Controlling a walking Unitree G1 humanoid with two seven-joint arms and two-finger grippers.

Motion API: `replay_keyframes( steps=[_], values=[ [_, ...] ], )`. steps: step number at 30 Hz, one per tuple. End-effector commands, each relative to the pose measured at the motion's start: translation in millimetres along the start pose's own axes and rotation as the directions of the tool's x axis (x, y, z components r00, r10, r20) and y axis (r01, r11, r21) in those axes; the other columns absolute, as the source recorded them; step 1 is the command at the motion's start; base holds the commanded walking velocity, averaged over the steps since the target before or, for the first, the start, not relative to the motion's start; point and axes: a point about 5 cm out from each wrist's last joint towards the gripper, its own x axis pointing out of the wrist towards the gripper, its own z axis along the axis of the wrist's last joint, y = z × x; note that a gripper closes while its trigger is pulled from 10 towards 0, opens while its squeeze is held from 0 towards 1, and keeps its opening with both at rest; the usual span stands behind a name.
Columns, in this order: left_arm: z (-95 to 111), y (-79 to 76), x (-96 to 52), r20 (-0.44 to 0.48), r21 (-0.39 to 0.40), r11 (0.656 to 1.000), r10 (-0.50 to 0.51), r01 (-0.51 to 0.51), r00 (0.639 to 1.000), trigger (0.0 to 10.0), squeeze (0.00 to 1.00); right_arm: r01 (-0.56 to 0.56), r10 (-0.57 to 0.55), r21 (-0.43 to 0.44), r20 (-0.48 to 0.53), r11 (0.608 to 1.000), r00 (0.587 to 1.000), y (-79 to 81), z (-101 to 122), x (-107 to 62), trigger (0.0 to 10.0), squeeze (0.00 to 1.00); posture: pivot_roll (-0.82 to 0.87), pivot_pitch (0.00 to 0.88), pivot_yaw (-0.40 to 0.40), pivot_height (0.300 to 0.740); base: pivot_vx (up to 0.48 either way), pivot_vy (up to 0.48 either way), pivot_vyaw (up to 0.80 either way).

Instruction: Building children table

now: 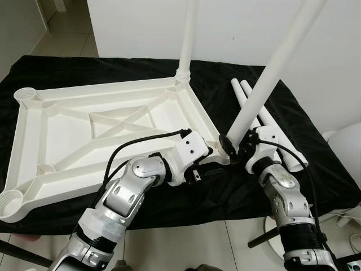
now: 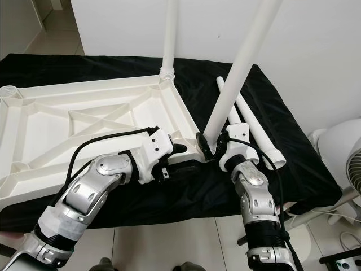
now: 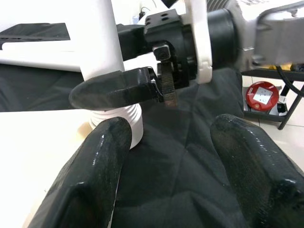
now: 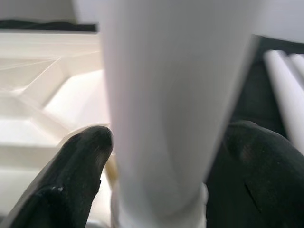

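Note:
The white tabletop (image 1: 113, 127) lies upside down on a black cloth (image 1: 304, 130). One white leg (image 1: 188, 34) stands upright in its far right corner socket. A second leg (image 1: 271, 73) leans to the right, its threaded end (image 3: 127, 121) at the near right corner. My right gripper (image 1: 232, 145) is shut on that leg low down, a finger (image 4: 80, 161) on each side. Just left of the same corner my left gripper (image 3: 168, 135) stands open with only cloth between its fingers. Two loose legs (image 1: 251, 101) lie on the cloth to the right.
Open round sockets show at the far left corner (image 1: 25, 95) and near left corner (image 1: 12, 202) of the tabletop. A white wall rises behind the table. A white fan (image 2: 338, 164) stands on the floor to the right, and a red object (image 3: 260, 95) beyond it.

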Motion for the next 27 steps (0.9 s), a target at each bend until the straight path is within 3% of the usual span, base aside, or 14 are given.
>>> replay_keyframes(
  steps=[1,9,10,12,13,18,19,24,25,27],
  values=[
    [1.3,2.4,1.1,0.002,0.007,1.000,0.014,-0.014,1.000,10.0,0.00,-0.024,0.024,-0.009,-0.002,1.000,1.000,-1.4,-0.5,1.0,10.0,0.00,0.07,0.000,-0.066,0.740,0.000,0.000,0.00],
    [2.5,5.4,-0.1,0.001,0.011,1.000,0.027,-0.027,1.000,10.0,0.00,-0.120,0.118,-0.047,-0.042,0.992,0.992,-5.4,-4.3,13.5,9.8,0.00,0.08,0.000,-0.069,0.740,0.000,0.000,0.00],
    [2.7,5.7,0.1,0.002,0.011,1.000,0.028,-0.028,1.000,10.0,0.00,-0.138,0.135,-0.057,-0.046,0.989,0.990,-5.8,-4.9,14.8,5.0,0.00,0.08,0.000,-0.068,0.740,0.000,0.000,0.00],
    [2.8,5.8,0.4,0.002,0.011,1.000,0.028,-0.028,1.000,10.0,0.00,-0.147,0.144,-0.066,-0.052,0.987,0.988,-6.4,-5.4,15.7,4.7,0.00,0.08,0.000,-0.067,0.740,0.000,0.000,0.00],
    [3.1,5.6,0.8,0.004,0.011,1.000,0.026,-0.026,1.000,10.0,0.00,-0.152,0.149,-0.061,-0.055,0.986,0.987,-7.1,-6.3,16.3,1.1,0.00,0.08,0.000,-0.068,0.740,0.000,0.000,0.00],
    [3.5,5.4,1.2,0.006,0.012,1.000,0.025,-0.025,1.000,10.0,0.00,-0.159,0.156,-0.050,-0.054,0.986,0.986,-8.3,-7.4,17.0,1.1,0.00,0.08,0.000,-0.068,0.740,0.000,0.000,0.00],
    [3.4,5.1,1.4,0.006,0.012,1.000,0.023,-0.023,1.000,10.0,0.00,-0.166,0.164,-0.036,-0.057,0.986,0.985,-9.0,-12.1,15.5,0.0,0.00,0.07,0.000,-0.062,0.740,0.000,0.000,0.00],
    [3.5,4.5,1.7,0.006,0.010,1.000,0.020,-0.020,1.000,10.0,0.00,-0.163,0.161,-0.027,-0.063,0.986,0.985,-9.5,-16.2,13.5,0.0,0.00,0.07,0.000,-0.063,0.740,0.000,0.000,0.00],
    [3.4,4.2,1.7,0.006,0.009,1.000,0.018,-0.018,1.000,10.0,0.00,-0.140,0.138,-0.028,-0.069,0.990,0.988,-10.6,-18.3,12.4,10.0,0.00,0.07,0.000,-0.064,0.740,0.000,0.000,0.00],
    [3.3,3.9,1.7,0.006,0.007,1.000,0.017,-0.017,1.000,10.0,0.00,-0.107,0.104,-0.031,-0.086,0.994,0.991,-11.3,-21.7,11.7,10.0,0.00,0.07,0.000,-0.064,0.740,0.000,0.000,0.00]
  ],
)
